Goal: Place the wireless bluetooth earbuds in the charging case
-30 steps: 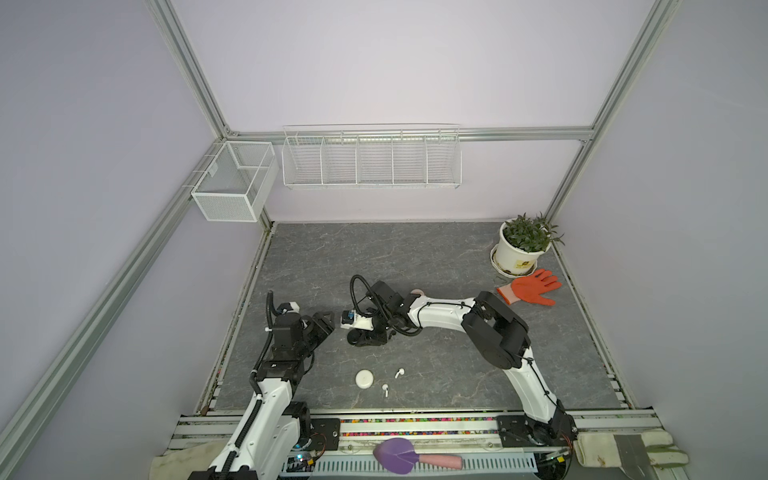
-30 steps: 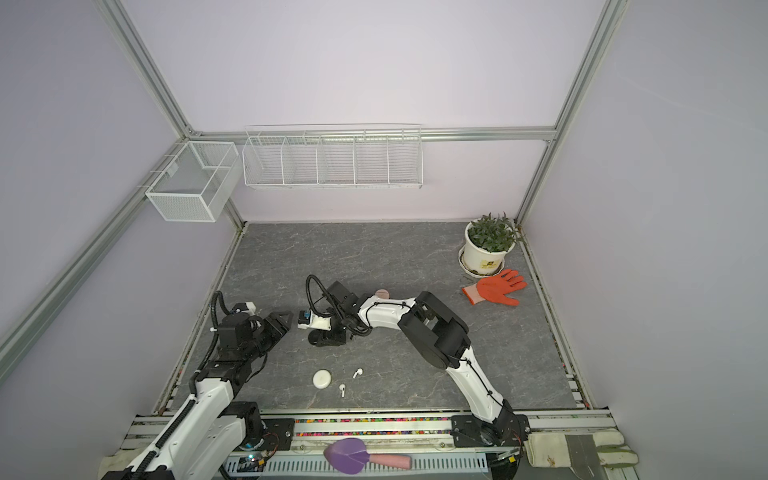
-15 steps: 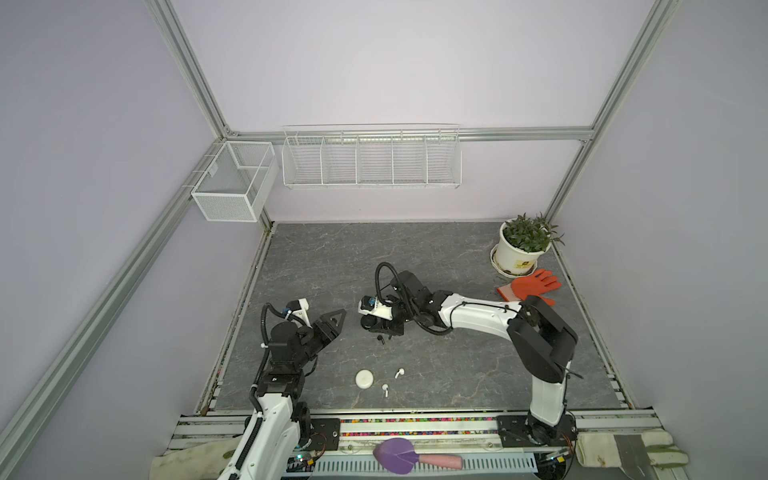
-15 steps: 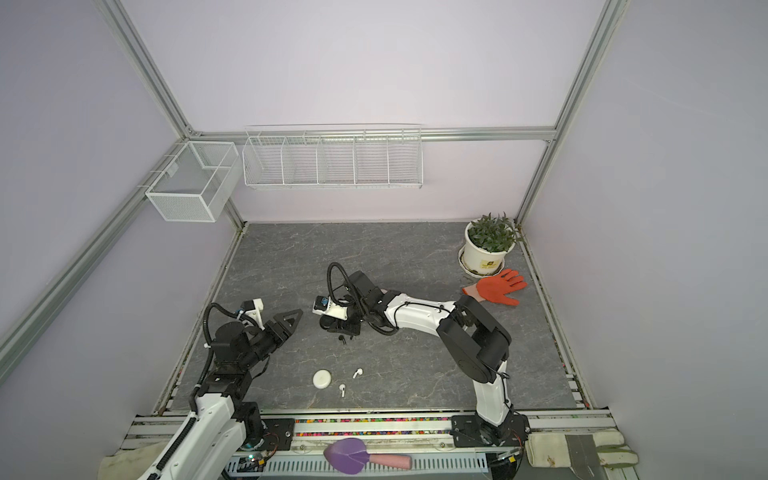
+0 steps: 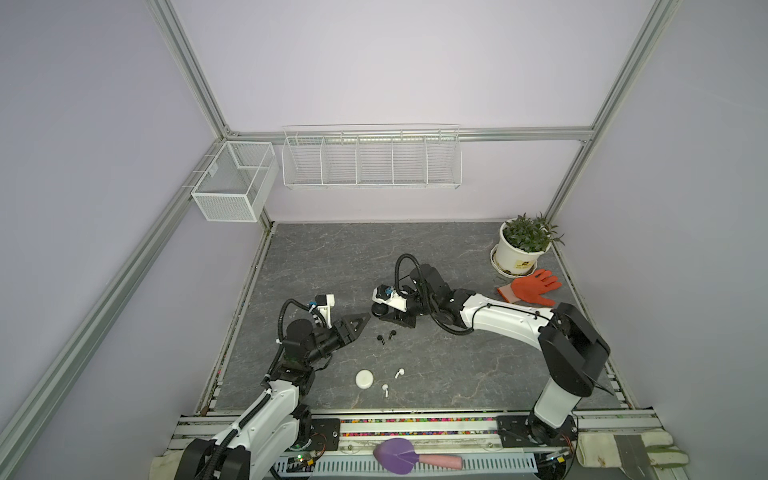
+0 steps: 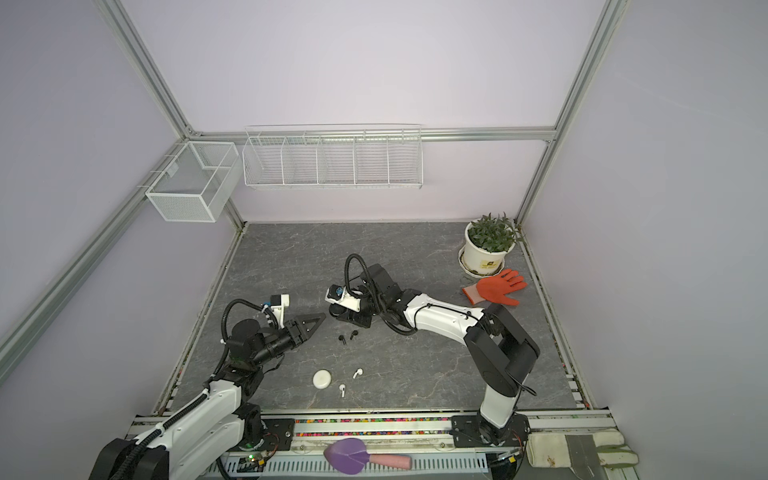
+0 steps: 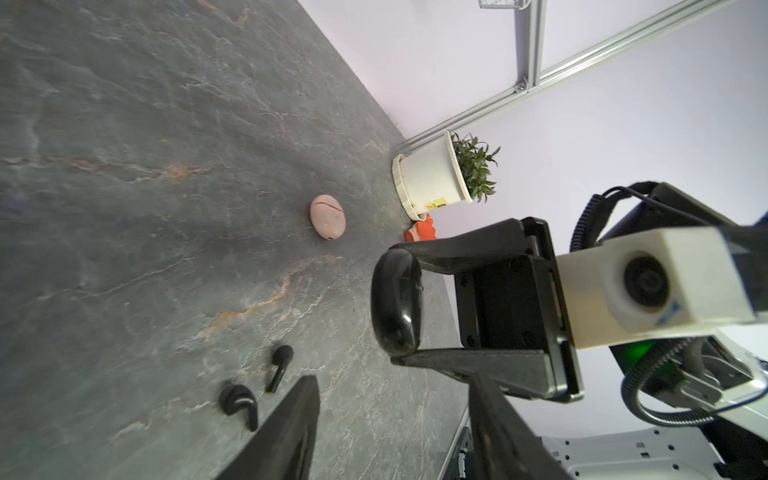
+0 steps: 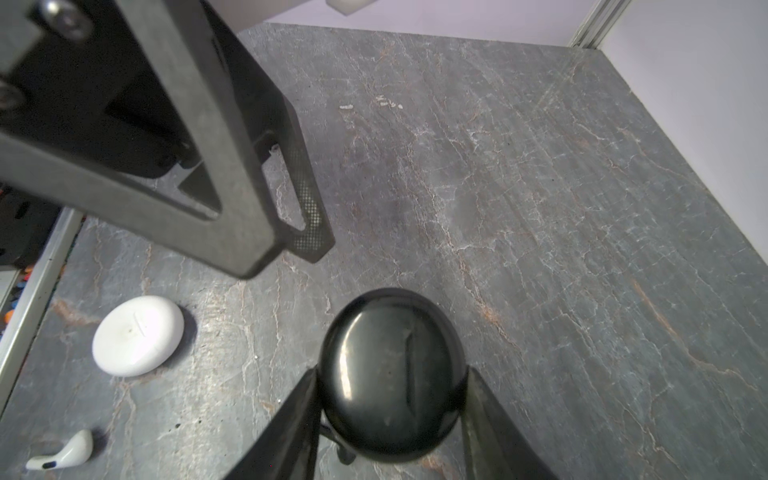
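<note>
Black case [image 8: 390, 365] clamped in R gripper [image 8: 390, 386]; L gripper [image 5: 365, 319] jaws apart, empty, nr blk buds [image 7: 239, 401]

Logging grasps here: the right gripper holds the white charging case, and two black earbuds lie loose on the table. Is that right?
Not quite. The right gripper holds the black charging case, not the white one; the white charging case sits free on the table. The right wrist view shows it. Two black earbuds do lie loose on the table.
</note>
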{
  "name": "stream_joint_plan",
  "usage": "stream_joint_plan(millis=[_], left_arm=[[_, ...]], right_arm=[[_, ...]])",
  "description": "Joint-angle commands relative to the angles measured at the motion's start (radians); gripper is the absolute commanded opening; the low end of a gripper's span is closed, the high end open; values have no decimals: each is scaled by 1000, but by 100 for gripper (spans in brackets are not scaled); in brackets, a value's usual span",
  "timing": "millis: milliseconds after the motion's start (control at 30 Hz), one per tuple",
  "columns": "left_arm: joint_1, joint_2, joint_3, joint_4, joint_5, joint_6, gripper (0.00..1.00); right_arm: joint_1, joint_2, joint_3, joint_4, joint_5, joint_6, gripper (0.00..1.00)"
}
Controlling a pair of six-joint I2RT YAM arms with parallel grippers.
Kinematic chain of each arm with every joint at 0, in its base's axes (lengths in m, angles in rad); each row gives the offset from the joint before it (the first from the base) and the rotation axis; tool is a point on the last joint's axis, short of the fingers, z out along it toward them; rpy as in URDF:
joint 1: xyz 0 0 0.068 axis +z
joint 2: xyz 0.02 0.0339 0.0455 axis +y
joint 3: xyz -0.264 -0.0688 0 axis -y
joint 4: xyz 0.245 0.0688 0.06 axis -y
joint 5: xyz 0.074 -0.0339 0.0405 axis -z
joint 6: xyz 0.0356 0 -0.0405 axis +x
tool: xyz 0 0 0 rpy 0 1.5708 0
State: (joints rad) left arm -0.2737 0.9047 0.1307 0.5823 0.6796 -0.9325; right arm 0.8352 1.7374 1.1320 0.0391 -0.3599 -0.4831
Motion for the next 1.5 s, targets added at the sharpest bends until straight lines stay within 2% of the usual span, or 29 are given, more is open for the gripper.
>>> stream_joint_plan(millis=[0, 567, 967, 1033, 1233, 1333, 1400, 1467], left_arm=[[-23, 36, 18, 141, 34, -16, 57], [-42, 302, 60, 497, 74, -91, 49], [-42, 525, 98, 831, 146, -215, 34], [-47, 563, 119, 832, 166, -229, 27], [-59, 552, 126, 832, 163, -223, 24], [-58, 543, 126, 831, 164, -218, 19], [-59, 543, 126, 832, 165, -214, 14], [-58, 541, 126, 832, 168, -204, 10]], right_arm=[[-7, -41, -21, 43, -28, 12, 42], [-1, -64, -20, 50, -45, 18, 42], [-1, -72, -20, 51, -42, 17, 42], [0, -73, -19, 50, -42, 16, 42], [-1, -78, -20, 43, -34, 13, 43], [-1, -78, -17, 43, -31, 14, 43], [-1, -81, -14, 38, -29, 15, 46], [-1, -94, -12, 25, -20, 15, 53]])
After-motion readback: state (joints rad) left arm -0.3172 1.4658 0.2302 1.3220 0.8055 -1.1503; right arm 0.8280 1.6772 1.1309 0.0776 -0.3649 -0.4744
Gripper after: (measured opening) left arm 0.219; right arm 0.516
